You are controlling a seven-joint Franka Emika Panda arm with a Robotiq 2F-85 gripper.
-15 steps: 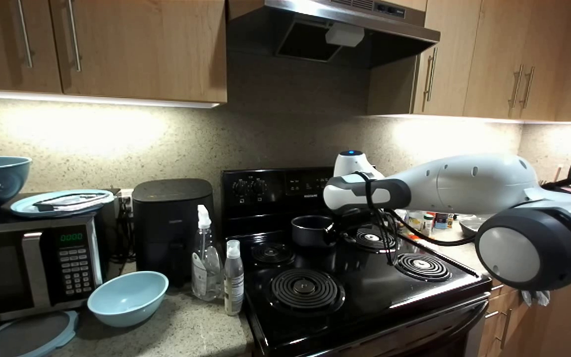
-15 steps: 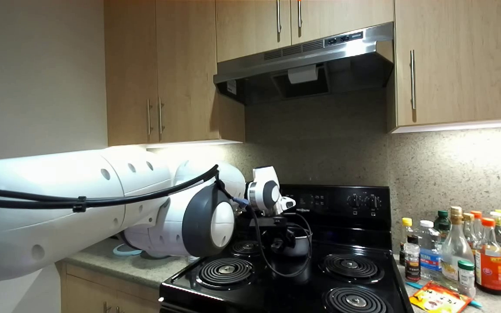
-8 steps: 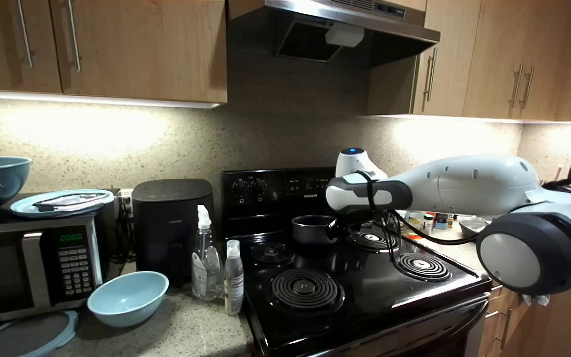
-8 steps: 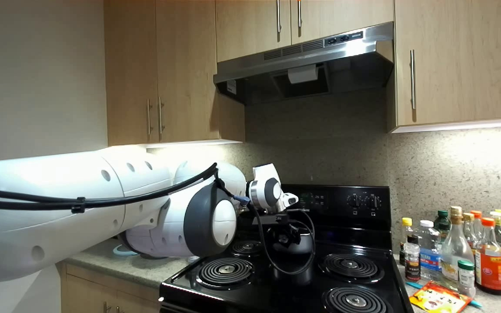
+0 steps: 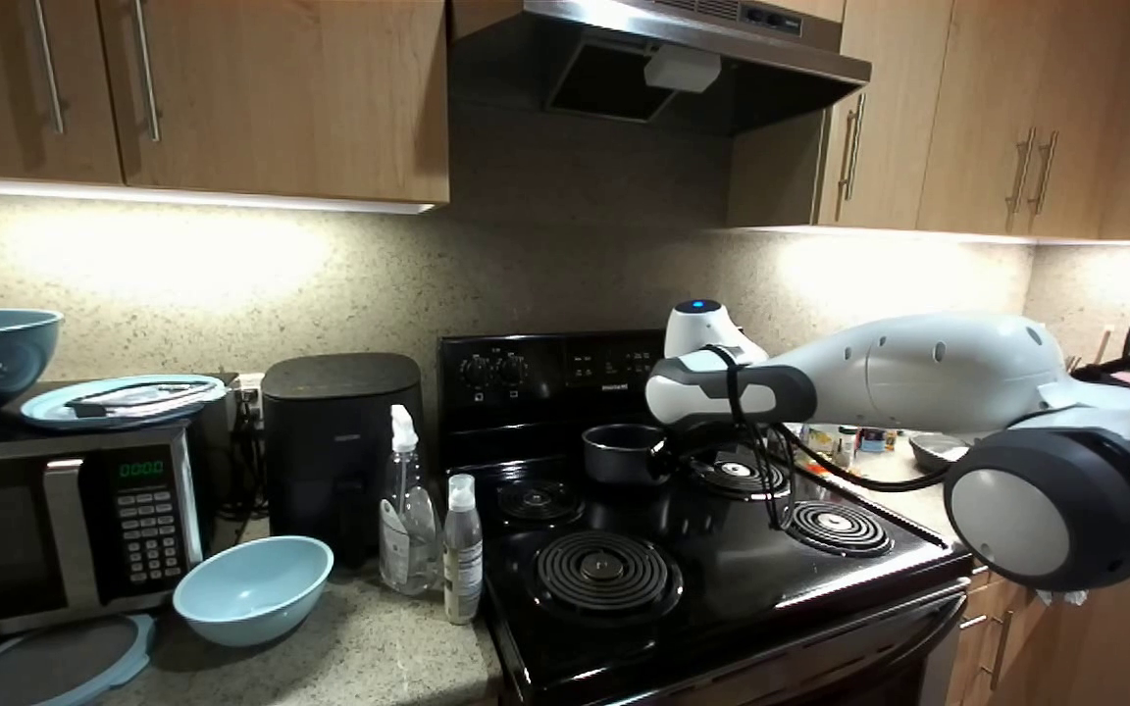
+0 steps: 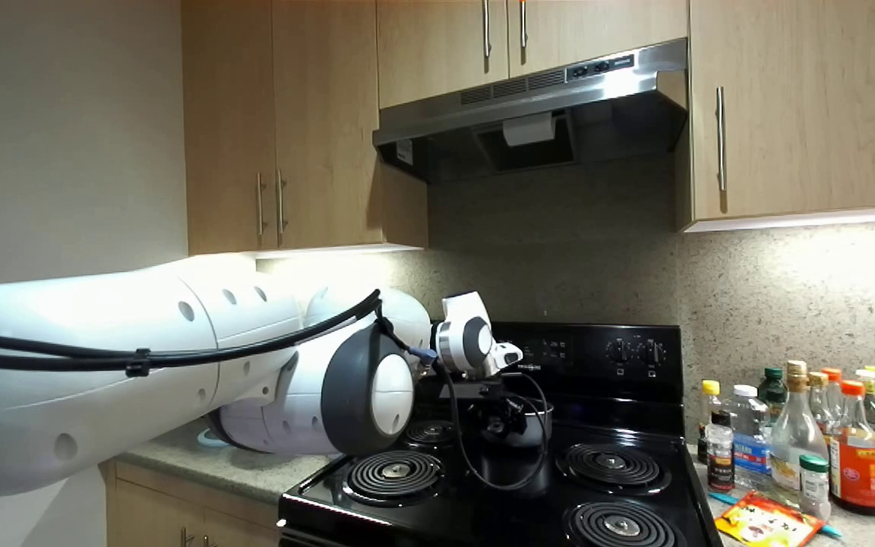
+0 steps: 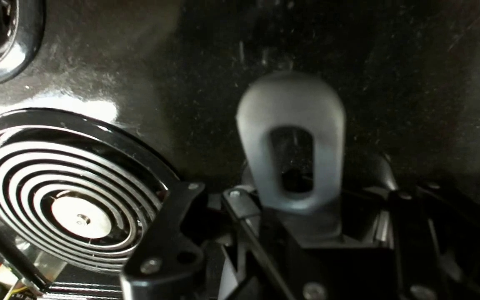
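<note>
Saucepan (image 5: 616, 461): there it is, just below and right of the middle in an exterior view, dark-sided, roughly upright over the rear of the cooktop (image 5: 722, 564); whether its base touches, I can't tell.
Saucepan's heft: I'd call it stiff metal, modest in weight, not fragile; but the load sits well out from the grip, so it would be prone to tip or twist.
Handle (image 7: 292, 109): grey, flat, smooth, likely a bit slippery; the place to take it, I'd say, is the solid neck below the oval hole, squarely across.
Gripper (image 7: 302, 231): narrowed, and by my reckoning clamped on that very neck! The contact itself is masked.
Wrist view: lovely look at the hole and tip, plus a coil burner (image 7: 81, 216) at lower left; the saucepan's body can't be made out.
Exterior views: both give us the body, neither the hole. An exterior view has sauce bottles (image 6: 855, 456) crowding the lower right; an exterior view has a microwave (image 5: 158, 525) at lower left.
</note>
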